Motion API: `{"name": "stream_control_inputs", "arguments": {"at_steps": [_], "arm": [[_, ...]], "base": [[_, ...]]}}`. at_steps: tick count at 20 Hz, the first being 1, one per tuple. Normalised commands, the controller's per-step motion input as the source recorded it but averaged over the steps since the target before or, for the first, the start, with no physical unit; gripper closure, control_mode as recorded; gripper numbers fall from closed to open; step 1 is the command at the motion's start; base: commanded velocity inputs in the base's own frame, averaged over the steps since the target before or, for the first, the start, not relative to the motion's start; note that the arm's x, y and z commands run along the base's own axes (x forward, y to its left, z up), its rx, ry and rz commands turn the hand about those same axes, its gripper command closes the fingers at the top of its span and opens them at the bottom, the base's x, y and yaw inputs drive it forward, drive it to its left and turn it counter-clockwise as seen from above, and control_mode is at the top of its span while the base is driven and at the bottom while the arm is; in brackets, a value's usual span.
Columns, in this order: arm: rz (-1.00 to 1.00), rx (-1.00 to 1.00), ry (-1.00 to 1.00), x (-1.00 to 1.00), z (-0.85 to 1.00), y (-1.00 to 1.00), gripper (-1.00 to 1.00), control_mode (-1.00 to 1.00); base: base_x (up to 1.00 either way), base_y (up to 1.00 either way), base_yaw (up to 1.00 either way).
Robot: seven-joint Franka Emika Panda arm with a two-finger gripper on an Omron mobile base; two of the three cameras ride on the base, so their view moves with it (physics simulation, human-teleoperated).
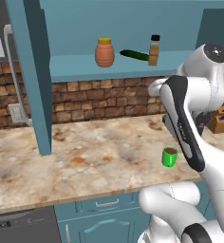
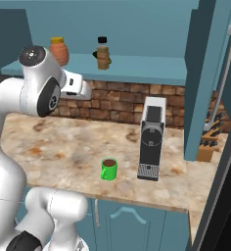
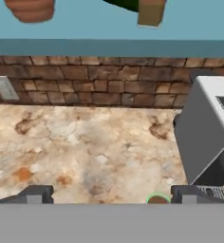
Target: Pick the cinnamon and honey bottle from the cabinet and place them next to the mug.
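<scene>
The gripper (image 3: 105, 195) is held above the marbled counter (image 1: 76, 161), at about the level of the cabinet (image 1: 40, 95) shelf. In the hand view its two dark finger tips (image 3: 35, 194) stand far apart with counter and the green mug's rim between them; the fingers are spread wide and hold nothing.

Both task jars stand upright on the cabinet shelf. The honey bottle (image 1: 104, 52), squat and terracotta-orange with a yellow lid, is to the left in the left base view. The cinnamon (image 1: 154, 50), a slim tan jar with a black cap, is to its right, well apart from it. A dark green cucumber (image 1: 134, 55) lies on the shelf between the two; its right end is just beside the cinnamon, and contact cannot be confirmed at this resolution.

The green mug (image 2: 108, 169), containing dark brown liquid, stands on the counter near the front edge. A grey coffee machine (image 2: 151, 142) stands just beside it, to the right in the right base view. A knife block (image 2: 205, 147) sits further right, partly behind the cabinet side panel. A brick wall (image 2: 122, 100) runs behind the counter.
</scene>
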Motion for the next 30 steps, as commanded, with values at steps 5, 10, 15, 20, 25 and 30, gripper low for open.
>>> {"name": "stream_control_inputs", "arguments": {"at_steps": [5, 10, 15, 20, 25, 30], "arm": [[-0.04, 0.00, -0.14, 0.06, 0.77, 0.00, -1.00, -1.00], [-0.05, 0.00, -0.12, 0.16, 0.59, -0.10, -1.00, -1.00], [-0.06, 0.00, -0.10, 0.43, 0.43, -0.17, -1.00, -1.00], [-0.01, 0.01, -0.01, 0.65, 0.03, -0.12, -1.00, -1.00], [0.00, 0.00, 0.00, 0.60, -0.16, -0.11, -1.00, -1.00], [0.00, 0.00, 0.00, 0.40, -0.03, -0.07, -1.00, -1.00]], "base": [[0.00, 0.00, 0.00], [0.00, 0.00, 0.00], [0.00, 0.00, 0.00], [0.00, 0.00, 0.00], [0.00, 0.00, 0.00], [0.00, 0.00, 0.00]]}}
